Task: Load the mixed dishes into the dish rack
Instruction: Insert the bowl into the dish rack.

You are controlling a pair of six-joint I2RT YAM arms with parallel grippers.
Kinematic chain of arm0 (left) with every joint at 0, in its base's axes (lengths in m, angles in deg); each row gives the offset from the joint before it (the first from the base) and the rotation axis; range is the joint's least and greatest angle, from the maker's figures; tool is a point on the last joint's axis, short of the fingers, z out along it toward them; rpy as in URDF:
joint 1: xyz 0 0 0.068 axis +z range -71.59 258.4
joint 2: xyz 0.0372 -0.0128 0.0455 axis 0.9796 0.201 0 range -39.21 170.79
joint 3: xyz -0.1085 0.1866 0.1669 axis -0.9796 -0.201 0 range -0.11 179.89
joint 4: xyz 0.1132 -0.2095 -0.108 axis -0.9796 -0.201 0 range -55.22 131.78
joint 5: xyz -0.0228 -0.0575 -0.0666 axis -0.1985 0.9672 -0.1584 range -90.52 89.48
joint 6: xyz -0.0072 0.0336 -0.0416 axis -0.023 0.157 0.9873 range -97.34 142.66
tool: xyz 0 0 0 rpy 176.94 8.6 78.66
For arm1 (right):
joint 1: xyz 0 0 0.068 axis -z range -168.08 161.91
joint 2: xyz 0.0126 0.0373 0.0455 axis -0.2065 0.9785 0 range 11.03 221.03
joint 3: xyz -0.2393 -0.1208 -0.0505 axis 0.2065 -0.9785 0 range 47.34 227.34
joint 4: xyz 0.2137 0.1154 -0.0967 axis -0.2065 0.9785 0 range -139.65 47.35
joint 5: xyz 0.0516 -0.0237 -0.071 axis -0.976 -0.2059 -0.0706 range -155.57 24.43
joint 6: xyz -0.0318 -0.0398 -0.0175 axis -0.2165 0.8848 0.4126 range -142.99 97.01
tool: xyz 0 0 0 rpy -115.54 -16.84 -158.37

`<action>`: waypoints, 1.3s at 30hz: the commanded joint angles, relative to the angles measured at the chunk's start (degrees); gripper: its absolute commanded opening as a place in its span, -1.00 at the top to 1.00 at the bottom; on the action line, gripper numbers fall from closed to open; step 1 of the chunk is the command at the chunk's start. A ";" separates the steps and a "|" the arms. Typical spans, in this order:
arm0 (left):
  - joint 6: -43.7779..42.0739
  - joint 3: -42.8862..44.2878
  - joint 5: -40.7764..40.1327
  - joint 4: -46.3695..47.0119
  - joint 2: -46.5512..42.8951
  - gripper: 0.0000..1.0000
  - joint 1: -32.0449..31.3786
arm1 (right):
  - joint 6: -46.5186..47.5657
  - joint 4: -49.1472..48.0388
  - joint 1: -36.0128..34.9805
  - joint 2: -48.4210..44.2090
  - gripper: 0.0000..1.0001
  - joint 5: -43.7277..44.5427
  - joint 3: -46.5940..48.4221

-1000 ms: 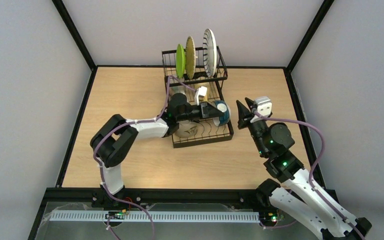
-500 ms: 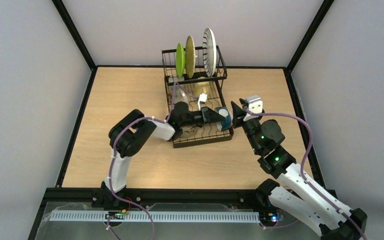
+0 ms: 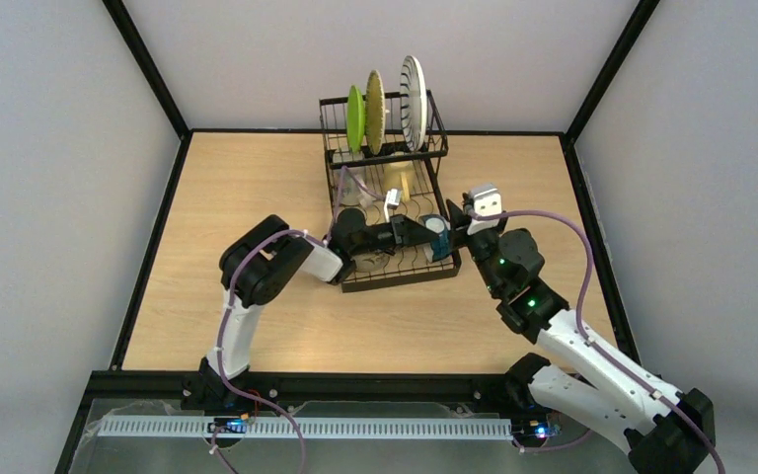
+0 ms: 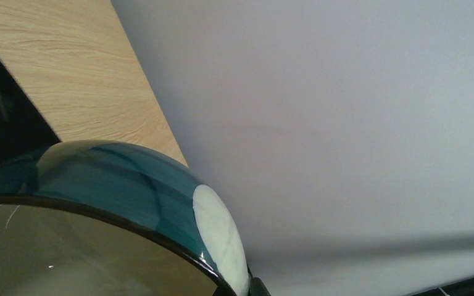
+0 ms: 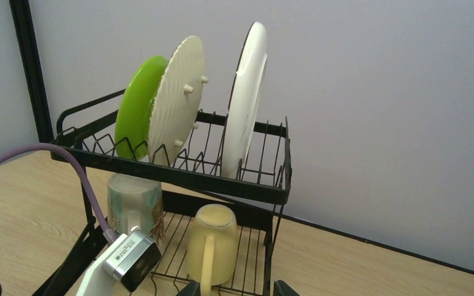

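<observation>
Glazed bowl (image 4: pixel 129 179): blue-patterned outside, pale inside, dark rim. It is at the right front corner of the dish rack (image 3: pixel 395 279), over the lower tray.
Handling: it looks ceramic, so it should be stiff and fairly heavy for its size. The slick glaze could slide in a loose pinch, and the rim could chip if knocked on the wire. The rim is the best hold, one finger inside and one outside, and it should be lowered slowly.
Left gripper (image 3: pixel 424 233): closed tight on the bowl, with the arm reaching across the front of the rack.
Right gripper (image 5: pixel 237 290): fingers apart with nothing between them, just beside the rack's right front corner and close to the held bowl.
Upper tier: the green plate (image 5: pixel 134 108), woven bamboo plate (image 5: pixel 176 102) and blue-striped white plate (image 5: pixel 247 92) all stand on edge in the slots. They run side by side from the rack's left to its right, without touching.
Lower tray: the pale yellow mug (image 5: pixel 213 243) stands toward the rack's back, beneath the upper tier, with a pale patterned mug to its left. The second bowl (image 3: pixel 373 263) seems to lie at the rack's front under the left arm, mostly hidden.
Left to load: judging from this, only the held bowl.
</observation>
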 commanded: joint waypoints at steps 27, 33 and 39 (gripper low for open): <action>0.39 -2.18 -4.72 4.56 1.90 0.97 2.78 | -0.89 -3.96 0.05 8.05 -0.41 1.99 -0.10; -0.31 -2.81 -4.48 3.07 1.98 0.97 3.19 | -6.00 -4.53 0.14 12.33 -0.50 4.58 -0.11; -1.20 -4.52 -4.07 1.63 1.12 0.97 4.23 | -10.39 -5.32 0.70 16.58 -0.52 5.46 0.58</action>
